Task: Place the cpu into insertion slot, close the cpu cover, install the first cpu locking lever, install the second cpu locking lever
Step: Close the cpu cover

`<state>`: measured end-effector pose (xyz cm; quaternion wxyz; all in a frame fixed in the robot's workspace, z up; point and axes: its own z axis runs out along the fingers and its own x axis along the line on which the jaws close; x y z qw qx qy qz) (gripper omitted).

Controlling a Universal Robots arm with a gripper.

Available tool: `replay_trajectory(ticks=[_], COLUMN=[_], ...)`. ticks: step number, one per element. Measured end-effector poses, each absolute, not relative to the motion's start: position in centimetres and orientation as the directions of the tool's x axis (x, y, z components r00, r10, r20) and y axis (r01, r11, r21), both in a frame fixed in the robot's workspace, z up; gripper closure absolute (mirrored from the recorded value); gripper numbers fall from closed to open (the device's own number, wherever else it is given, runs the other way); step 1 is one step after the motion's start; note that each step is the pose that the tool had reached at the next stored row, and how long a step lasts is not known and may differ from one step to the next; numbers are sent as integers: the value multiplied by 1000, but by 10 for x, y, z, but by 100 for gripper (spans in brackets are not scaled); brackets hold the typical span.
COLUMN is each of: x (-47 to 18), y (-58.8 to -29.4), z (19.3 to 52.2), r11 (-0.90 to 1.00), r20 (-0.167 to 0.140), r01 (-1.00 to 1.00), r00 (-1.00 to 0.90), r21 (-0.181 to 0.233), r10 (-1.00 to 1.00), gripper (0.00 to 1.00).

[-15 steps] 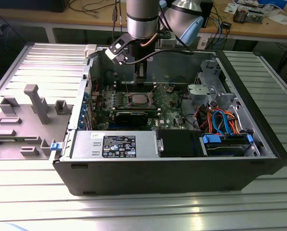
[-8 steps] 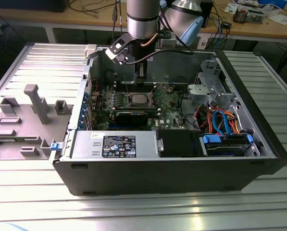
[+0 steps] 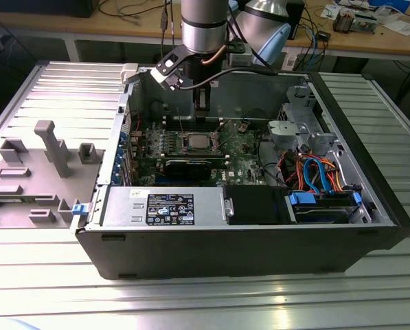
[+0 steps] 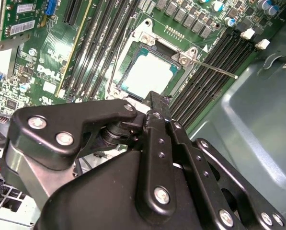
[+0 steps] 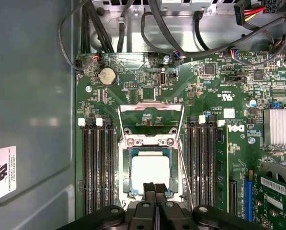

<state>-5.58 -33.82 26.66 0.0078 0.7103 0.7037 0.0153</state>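
Note:
The cpu (image 5: 150, 171), a pale square chip, lies in the insertion slot (image 5: 124, 172) on the green motherboard; it also shows in the second wrist view (image 4: 150, 74) and the exterior view (image 3: 196, 142). The cpu cover (image 5: 151, 140) is swung up and back from its hinge, and the board shows through its cut-out. A thin wire locking lever (image 5: 186, 177) stands free beside the socket, sticking out over the memory slots (image 4: 214, 69). My gripper (image 5: 155, 188) hangs just above the socket's edge, opposite the cover's hinge, its black fingers (image 4: 154, 108) pressed together with nothing between them.
Black memory slots (image 5: 97, 163) flank the socket on both sides. A coin battery (image 5: 106, 75) and cable bundles (image 5: 133, 28) lie beyond the raised cover. The case wall (image 5: 32, 96) runs along one side. A power supply (image 3: 163, 206) and drive cage (image 3: 321, 203) fill the case front.

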Motion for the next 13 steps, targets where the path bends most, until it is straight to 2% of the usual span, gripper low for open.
replay_trajectory(ticks=[13], x=[-52], y=[-338], z=[279], r11=[-10], r20=[10], r01=[999], r00=[9], r21=[33], r10=[1000], gripper=[89])
